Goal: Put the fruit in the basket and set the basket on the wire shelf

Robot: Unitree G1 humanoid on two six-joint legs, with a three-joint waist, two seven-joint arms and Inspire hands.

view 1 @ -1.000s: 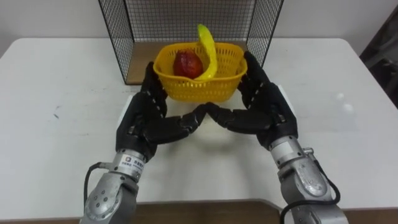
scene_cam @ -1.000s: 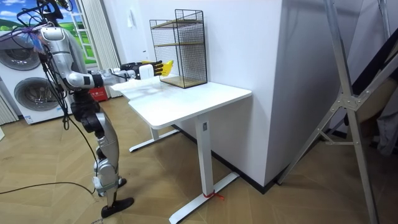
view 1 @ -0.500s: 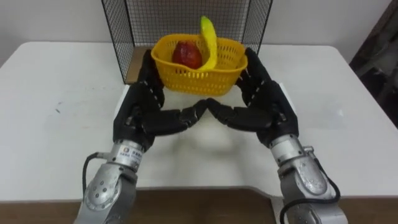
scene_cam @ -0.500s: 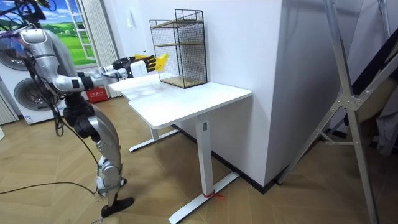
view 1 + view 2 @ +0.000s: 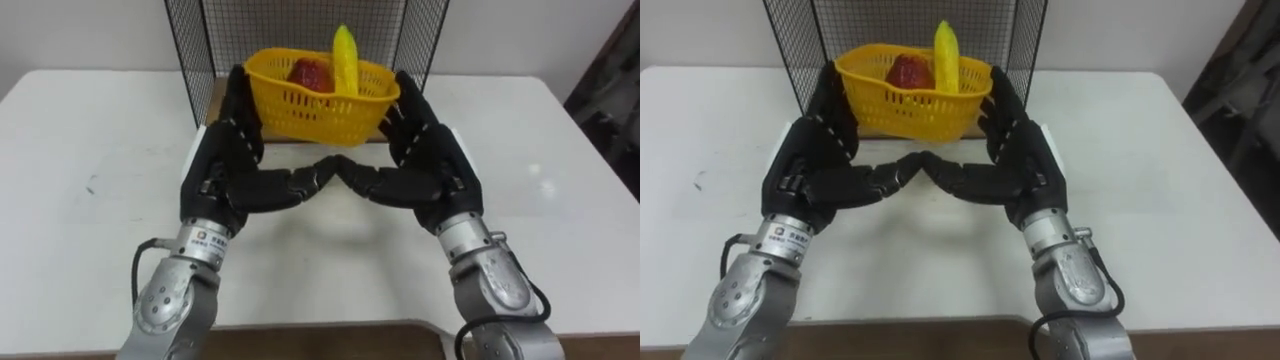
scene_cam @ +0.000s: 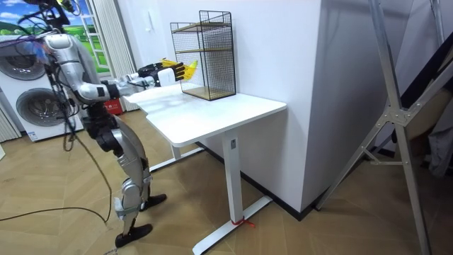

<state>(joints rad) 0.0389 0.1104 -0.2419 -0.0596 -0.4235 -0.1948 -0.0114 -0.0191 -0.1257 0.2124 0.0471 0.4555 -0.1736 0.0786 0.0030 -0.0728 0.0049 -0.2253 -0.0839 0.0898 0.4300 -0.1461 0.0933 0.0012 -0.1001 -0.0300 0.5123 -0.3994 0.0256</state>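
Yellow basket (image 5: pixel 320 108) sits at the open front of the wire shelf (image 5: pixel 188 48), held between both hands. Inside it are a red fruit (image 5: pixel 310 72) and a banana (image 5: pixel 345 58); the banana stands nearly upright near the basket's middle, just beside the red fruit, its tip above the rim.

Left hand (image 5: pixel 215 172): fingers straight and spread, pressed flat against the basket's left wall. Right hand (image 5: pixel 437 165): same posture, fingers straight against the right wall. Neither hand curls round anything. Both thumbs reach inward and meet tip to tip just in front of and below the basket.

Wire shelf stands at the far edge of the white table (image 5: pixel 90 150), about midway along it, with a wooden board (image 5: pixel 212 100) as its lowest level. The basket's bottom is at the board's front edge, held clear above it.

Room view: the robot stands on the wood floor at the end of the table toward the room view's left, both arms stretched forward over the tabletop toward the shelf, legs apart with the knees bent. A washing machine (image 6: pixel 28 106) stands behind it.
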